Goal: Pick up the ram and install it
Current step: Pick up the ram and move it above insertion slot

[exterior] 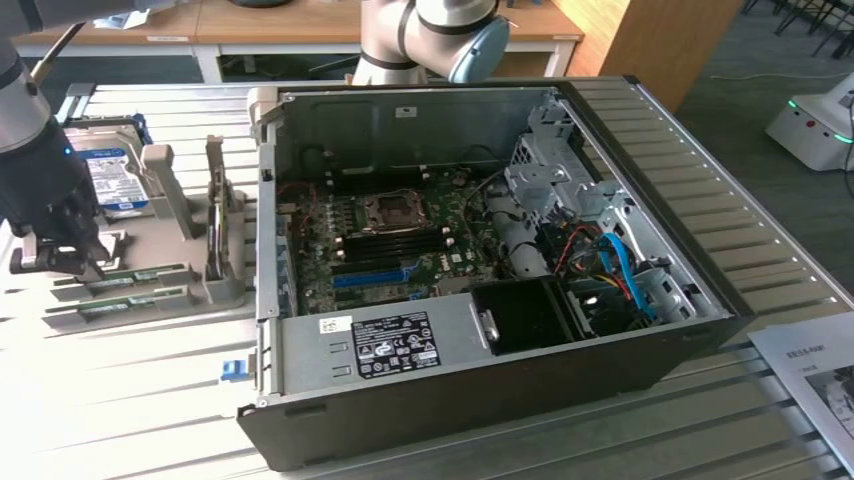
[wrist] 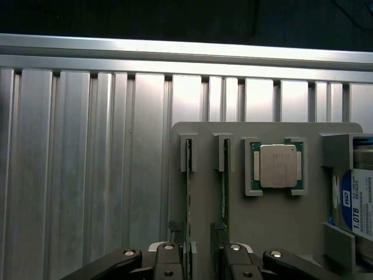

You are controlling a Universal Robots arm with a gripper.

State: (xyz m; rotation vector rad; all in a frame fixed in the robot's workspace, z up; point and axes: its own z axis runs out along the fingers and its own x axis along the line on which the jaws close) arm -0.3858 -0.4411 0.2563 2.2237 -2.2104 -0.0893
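My fingers [wrist: 169, 261] stand wide apart with nothing between them, my gripper [wrist: 201, 265] low over the grey holder [wrist: 274, 227]. The ram [wrist: 188, 195] stands on edge in its slot, a 2nd stick [wrist: 223, 195] just beside it. Risk: closing off-centre, I pinch both or strike a slot post [wrist: 185, 153]. My fingertips hide the sticks' near ends, so I cannot tell which stick I'm lined up on.

Green ram [exterior: 147, 271] sits in a pale grey holder [wrist: 262, 233] on the ribbed silver tabletop [wrist: 87, 175], alongside a silver, green-edged processor [wrist: 278, 166] and a hard drive [wrist: 361, 204] labelled in blue and white. The gripper [wrist: 201, 265] is black. The black computer case [exterior: 534, 400] reveals a green motherboard [exterior: 400, 240] with one blue slot strip [exterior: 374, 277].
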